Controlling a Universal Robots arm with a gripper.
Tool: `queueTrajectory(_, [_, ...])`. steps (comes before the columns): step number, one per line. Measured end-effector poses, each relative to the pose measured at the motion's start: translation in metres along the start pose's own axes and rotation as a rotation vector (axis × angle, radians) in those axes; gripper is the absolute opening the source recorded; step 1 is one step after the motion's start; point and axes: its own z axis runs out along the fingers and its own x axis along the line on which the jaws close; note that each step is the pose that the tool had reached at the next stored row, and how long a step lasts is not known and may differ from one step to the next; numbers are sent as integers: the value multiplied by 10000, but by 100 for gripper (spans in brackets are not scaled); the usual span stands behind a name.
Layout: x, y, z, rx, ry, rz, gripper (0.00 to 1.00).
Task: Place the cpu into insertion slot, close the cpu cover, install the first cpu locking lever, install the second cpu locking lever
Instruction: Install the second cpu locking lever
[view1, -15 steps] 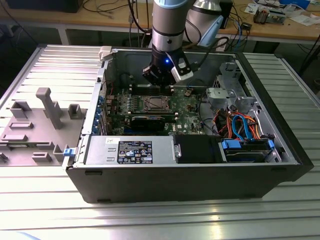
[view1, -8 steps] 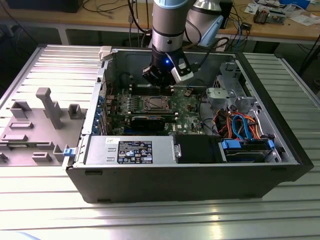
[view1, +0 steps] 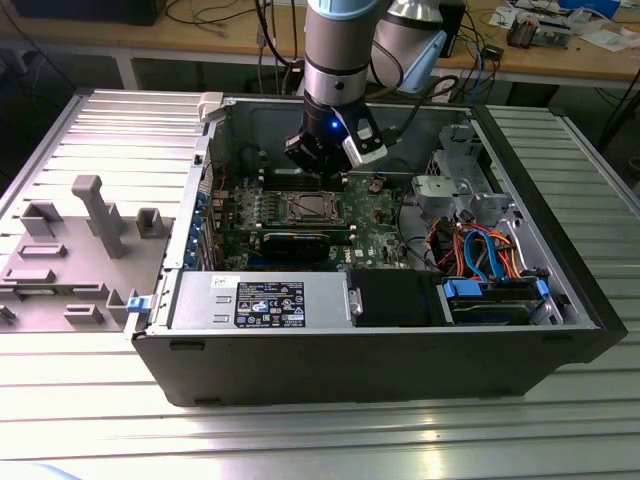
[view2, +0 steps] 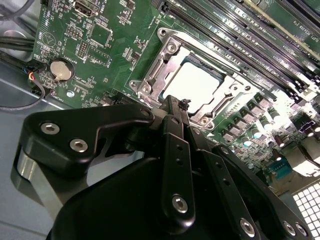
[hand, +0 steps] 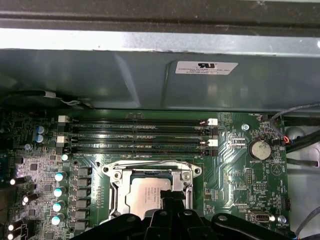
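Note:
The cpu (view2: 196, 84) lies flat in the insertion slot (view1: 308, 209), its silver-grey top showing through the window of the cpu cover (view2: 159, 75). The cover is down over the chip in both wrist views, cpu (hand: 144, 196) and cover (hand: 118, 192). A thin wire lever (hand: 150, 164) runs along the socket edge nearest the memory slots. My gripper (view1: 316, 170) hangs inside the case just over the socket's edge. Its black fingers meet at the tip, gripper (view2: 184, 104), (hand: 172, 196), shut with nothing seen between them.
Long black memory slots (hand: 140, 135) lie beside the socket, and a coin battery (hand: 259, 149) sits on the board. The case wall (hand: 150, 75) rises behind them. A black expansion card (view1: 295, 240), a power supply (view1: 260, 300) and coloured cables (view1: 480, 250) fill the case's nearer part.

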Motion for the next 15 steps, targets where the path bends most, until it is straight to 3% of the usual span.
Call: queueTrajectory(15, [0,-27,-3,0,0,-1,11])
